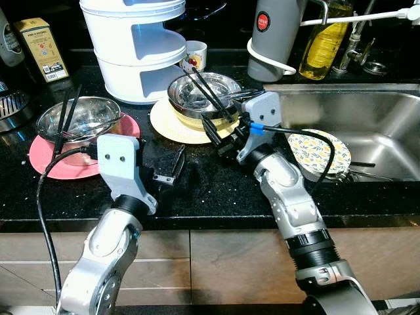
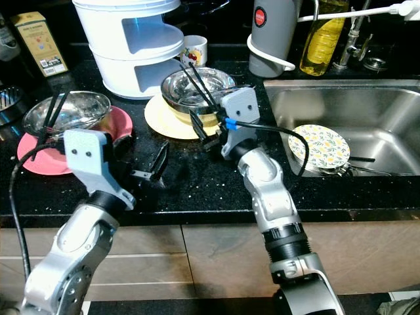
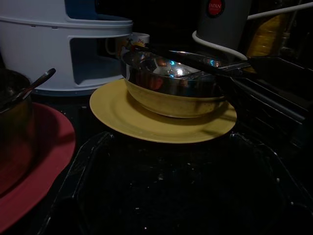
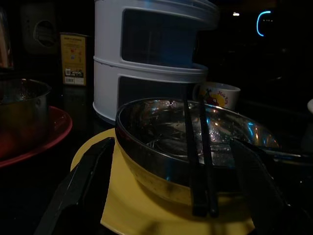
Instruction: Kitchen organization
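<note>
Black stone bench [image 1: 197, 190] carries a steel sink [image 1: 367, 111] at its right end, where a patterned plate [image 1: 321, 151] lies partly hidden behind the right arm's cable. Near the bench's middle, a yellow plate [image 1: 172, 123] holds a steel bowl [image 1: 197, 92] with black chopsticks [image 1: 210, 95] leaning on its rim; the right gripper [image 1: 220, 134] reaches forward, fingers spread, around the bowl's near side. The left gripper [image 1: 172, 167] hovers released over the front edge, beside a pink plate [image 1: 49, 161].

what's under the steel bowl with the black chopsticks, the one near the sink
The steel bowl stands directly on a yellow plate. Black chopsticks lie across its rim. The plate's middle is covered, so nothing there can be made out.
</note>
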Controlling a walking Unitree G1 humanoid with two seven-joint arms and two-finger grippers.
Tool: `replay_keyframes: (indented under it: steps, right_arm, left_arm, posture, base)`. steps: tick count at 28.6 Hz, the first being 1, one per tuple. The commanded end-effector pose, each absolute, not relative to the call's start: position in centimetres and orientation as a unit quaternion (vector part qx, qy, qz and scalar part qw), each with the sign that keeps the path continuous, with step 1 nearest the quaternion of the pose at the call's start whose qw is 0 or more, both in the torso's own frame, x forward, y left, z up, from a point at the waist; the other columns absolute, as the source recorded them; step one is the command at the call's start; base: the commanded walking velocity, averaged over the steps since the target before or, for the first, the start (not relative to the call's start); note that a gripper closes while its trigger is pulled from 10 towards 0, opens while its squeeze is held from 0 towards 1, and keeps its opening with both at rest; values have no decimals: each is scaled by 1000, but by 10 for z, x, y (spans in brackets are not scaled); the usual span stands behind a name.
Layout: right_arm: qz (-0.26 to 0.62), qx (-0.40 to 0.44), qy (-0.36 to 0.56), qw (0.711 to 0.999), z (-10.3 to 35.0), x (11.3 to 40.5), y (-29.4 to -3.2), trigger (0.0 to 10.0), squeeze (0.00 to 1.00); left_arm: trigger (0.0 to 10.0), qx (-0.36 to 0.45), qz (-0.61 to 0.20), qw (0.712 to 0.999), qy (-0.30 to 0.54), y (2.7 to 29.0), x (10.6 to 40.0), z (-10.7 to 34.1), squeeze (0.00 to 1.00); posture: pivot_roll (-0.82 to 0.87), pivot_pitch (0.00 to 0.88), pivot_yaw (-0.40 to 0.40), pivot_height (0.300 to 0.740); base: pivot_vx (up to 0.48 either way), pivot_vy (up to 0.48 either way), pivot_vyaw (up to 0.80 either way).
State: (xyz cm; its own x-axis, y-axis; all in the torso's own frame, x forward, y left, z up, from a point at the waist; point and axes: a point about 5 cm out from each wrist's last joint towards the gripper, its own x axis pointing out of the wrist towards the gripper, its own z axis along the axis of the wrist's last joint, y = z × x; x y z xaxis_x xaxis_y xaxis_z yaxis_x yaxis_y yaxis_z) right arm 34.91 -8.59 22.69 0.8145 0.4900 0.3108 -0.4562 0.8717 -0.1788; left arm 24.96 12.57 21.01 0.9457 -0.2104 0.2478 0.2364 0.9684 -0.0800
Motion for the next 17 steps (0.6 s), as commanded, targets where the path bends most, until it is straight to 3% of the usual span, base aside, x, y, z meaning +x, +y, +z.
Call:
replay_keyframes:
  steps: [1, 6, 7, 8, 9, 11, 17]
  right_arm:
    - [252, -55, -174, 950, 224, 350, -80, 10000, 0]
    - [244, -58, -172, 953, 222, 352, -80, 10000, 0]
    - [241, -60, -171, 953, 222, 352, -80, 8824, 0]
    - [239, -62, -170, 954, 221, 353, -80, 4000, 0]
    - [239, -62, -170, 954, 221, 353, -80, 4000, 0]
    - [234, -68, -167, 955, 220, 354, -80, 0, 0]
    - [229, -70, -168, 956, 219, 355, -81, 0, 0]
  left_arm:
    - [10000, -52, -115, 984, -126, 125, 247, 211, 0]
    - [10000, -53, -118, 983, -127, 124, 247, 211, 0]
    - [10000, -53, -119, 983, -128, 123, 248, 211, 0]
    - [10000, -53, -120, 983, -129, 123, 248, 211, 0]
    - [10000, -53, -120, 983, -129, 123, 248, 211, 0]
    - [10000, -54, -123, 982, -130, 121, 248, 211, 0]
    - [10000, -55, -125, 982, -133, 120, 248, 212, 0]
  posture:
    - [133, 83, -47, 740]
    - [133, 78, -49, 740]
    - [133, 76, -49, 740]
    - [132, 73, -50, 740]
    - [132, 73, -50, 740]
    - [132, 68, -52, 740]
    - [128, 66, -53, 740]
  base:
    - [0, 0, 0]
    - [0, 0, 0]
    - [0, 0, 0]
    - [0, 0, 0]
    - [0, 0, 0]
    - [0, 0, 0]
    - [0, 0, 0]
